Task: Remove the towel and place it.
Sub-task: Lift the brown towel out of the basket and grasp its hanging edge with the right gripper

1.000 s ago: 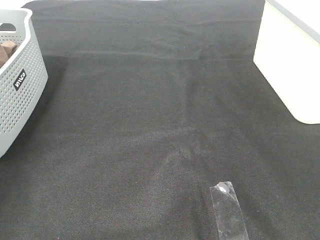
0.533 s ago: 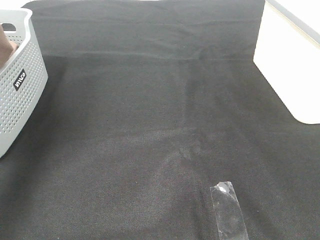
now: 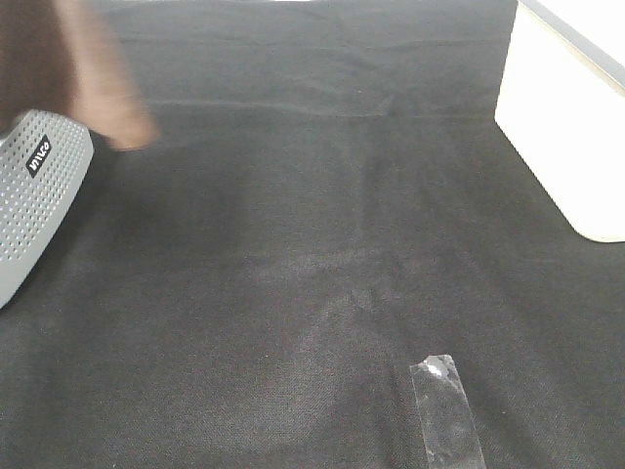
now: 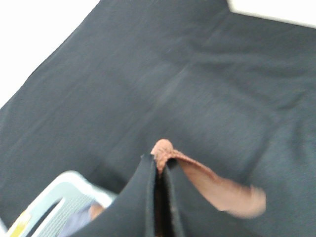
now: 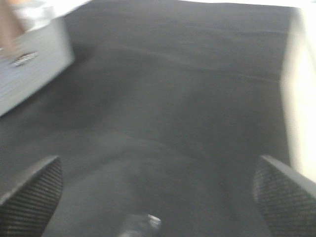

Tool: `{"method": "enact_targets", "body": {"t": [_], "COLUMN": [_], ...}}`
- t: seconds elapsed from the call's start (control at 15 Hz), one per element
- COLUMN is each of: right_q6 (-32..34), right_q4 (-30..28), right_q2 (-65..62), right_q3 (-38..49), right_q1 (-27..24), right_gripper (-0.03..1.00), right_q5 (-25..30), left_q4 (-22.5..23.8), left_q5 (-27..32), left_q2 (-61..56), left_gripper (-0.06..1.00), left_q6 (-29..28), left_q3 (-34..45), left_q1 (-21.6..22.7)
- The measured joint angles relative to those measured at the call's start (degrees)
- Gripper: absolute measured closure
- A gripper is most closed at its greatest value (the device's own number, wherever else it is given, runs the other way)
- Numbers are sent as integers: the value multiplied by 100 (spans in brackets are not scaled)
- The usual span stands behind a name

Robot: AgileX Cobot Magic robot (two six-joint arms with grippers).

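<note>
The reddish-brown towel (image 3: 68,68) hangs blurred in the air above the grey perforated basket (image 3: 39,186) at the far left. In the left wrist view my left gripper (image 4: 159,163) is shut on a fold of the towel (image 4: 217,190), which trails away from the jaws above the basket (image 4: 59,207). The gripper itself does not show in the exterior view. My right gripper (image 5: 158,177) is open and empty over the black cloth. The basket (image 5: 34,64) and a bit of the towel (image 5: 7,24) show far off in its view.
A black cloth (image 3: 322,225) covers the table. A white box (image 3: 566,127) stands at the right edge. A strip of clear tape (image 3: 444,410) lies on the cloth near the front.
The towel, only peeking from the basket before, has risen out of it and now swings above it, blurred by motion.
</note>
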Motion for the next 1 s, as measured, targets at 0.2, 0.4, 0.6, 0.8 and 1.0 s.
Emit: {"method": "enact_targets", "body": {"t": [0.2,0.4,0.6,0.8,1.0], "right_q6": [-2744,-5168,-6944,-8050,-8365], "right_q4": [2126,3988,5483,6595,6738], "right_q2": [1387,2859,4177,5283,6245], "right_q3": [0,0,0,-17,-498], "right_q1": [0,0,0,309,1369], "right_gripper": [0,0,0,0,0], "right_q5": [-52,-57,304,659,327], "left_q4": [0,0,0,-52,-281], "left_q5": [0,11,-40,-241,-292], "left_q2": [0,0,0,57,195], "left_gripper": [94,94,94,94,94], "left_q6": [-46,-132,-258,-298,-298], "left_q3": [-6,-6,-6,-6,-6], "left_q1": [-521,-900,-1140,-1232,-1232]}}
